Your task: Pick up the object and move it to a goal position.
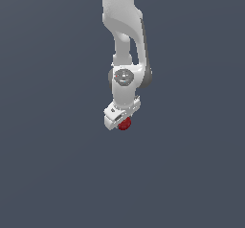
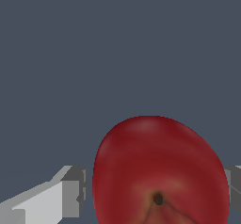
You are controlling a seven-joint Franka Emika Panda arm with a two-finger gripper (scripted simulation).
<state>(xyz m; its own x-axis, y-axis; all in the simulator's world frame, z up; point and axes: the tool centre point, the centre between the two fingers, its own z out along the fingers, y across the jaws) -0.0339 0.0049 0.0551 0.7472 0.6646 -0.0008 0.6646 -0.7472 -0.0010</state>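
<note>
Between the fingers [image 2: 70, 197] of the gripper [image 1: 120, 118] sits the fruit [image 2: 157, 171], dark red and glossy, its dimple turned toward the wrist camera. In the wrist view one finger stands just beside the fruit's flank with a thin dark gap showing, and the other is only a sliver at the frame edge, right against the opposite flank. Whether the jaws are pressing on the fruit or merely bracketing it, I cannot tell.

In the exterior view the fruit [image 1: 125, 124] peeks out under the white hand, mostly hidden by it. Nothing but flat grey shows around it, so whether it rests on a surface or hangs in the air cannot be read, and no goal marker is visible.

The fruit looks rigid, light and slick. Its curved, shiny skin would probably let it squirt out of a pinch placed high or low, so the safest hold is likely across its widest girth, pads on opposite flanks and centred.

The arm [image 1: 125, 26] comes down from the top of the exterior view, nearly vertical, the wrist canted so the hand tips toward that view's left.
</note>
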